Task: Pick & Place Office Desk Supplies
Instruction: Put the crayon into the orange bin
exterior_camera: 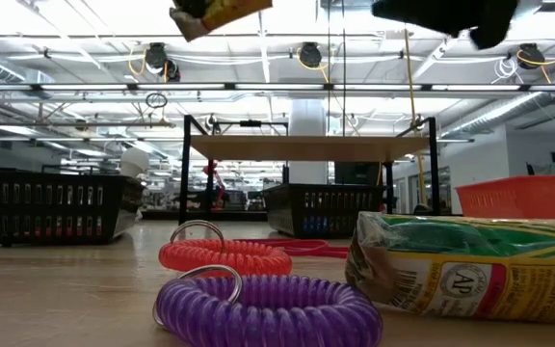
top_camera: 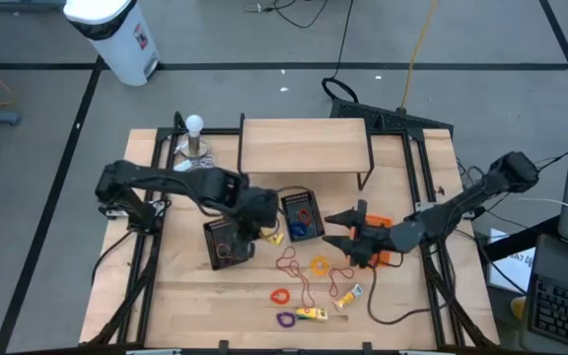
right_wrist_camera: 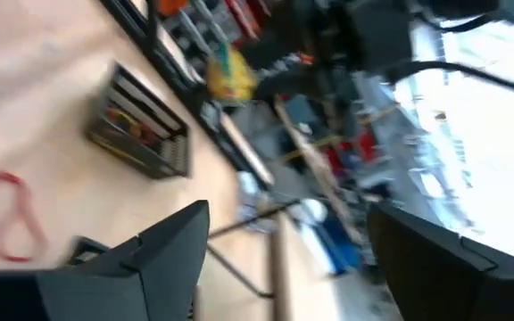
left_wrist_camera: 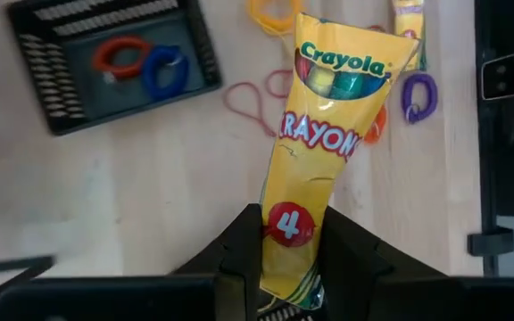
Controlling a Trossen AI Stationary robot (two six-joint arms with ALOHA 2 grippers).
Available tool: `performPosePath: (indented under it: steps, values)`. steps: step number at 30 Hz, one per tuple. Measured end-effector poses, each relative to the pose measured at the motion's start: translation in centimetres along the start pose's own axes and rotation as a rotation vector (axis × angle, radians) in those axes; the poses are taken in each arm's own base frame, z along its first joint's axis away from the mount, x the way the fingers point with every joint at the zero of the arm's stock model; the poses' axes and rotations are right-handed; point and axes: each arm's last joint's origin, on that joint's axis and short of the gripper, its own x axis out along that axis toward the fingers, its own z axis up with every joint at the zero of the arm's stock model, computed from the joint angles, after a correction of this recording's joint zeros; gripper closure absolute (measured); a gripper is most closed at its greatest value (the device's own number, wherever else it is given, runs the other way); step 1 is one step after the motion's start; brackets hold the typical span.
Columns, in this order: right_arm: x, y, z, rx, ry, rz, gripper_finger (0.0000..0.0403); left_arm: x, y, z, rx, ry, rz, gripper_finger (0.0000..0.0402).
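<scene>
High view: you are looking at two black baskets mid-table; the left basket is holding a thin loop, the right basket red and blue coils. Loose loops and a crayon packet are lying in front of them.

Low view: a purple coil and red coil are sitting beside that packet.

Left wrist view: your left gripper is pinching a yellow crayon pack above the table.

Right wrist view: your right gripper is standing wide, holding nothing.
</scene>
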Motion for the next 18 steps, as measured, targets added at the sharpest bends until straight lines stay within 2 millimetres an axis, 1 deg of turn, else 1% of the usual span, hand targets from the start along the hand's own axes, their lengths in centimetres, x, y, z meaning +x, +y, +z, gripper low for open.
performPosePath:
  steps: [3, 6, 11, 18]
  values:
    - [0.6, 0.6, 0.3, -0.048, 0.023, -0.055, 0.0106, 0.9, 0.0, 0.5, -0.022, -0.007, -0.016, 0.0325]
    - [1.0, 1.1, 0.5, -0.028, -0.013, -0.053, 0.0106, 1.3, 0.2, 1.0, -0.044, -0.029, -0.010, 0.0325]
    - [2.0, 1.9, 0.5, 0.010, -0.085, -0.003, 0.0105, 1.1, 0.8, 1.5, -0.066, -0.078, -0.007, 0.0322]
    - [4.2, 1.8, 0.7, 0.031, -0.083, 0.010, 0.0105, 1.1, 1.2, 1.8, -0.073, -0.108, -0.004, 0.0324]
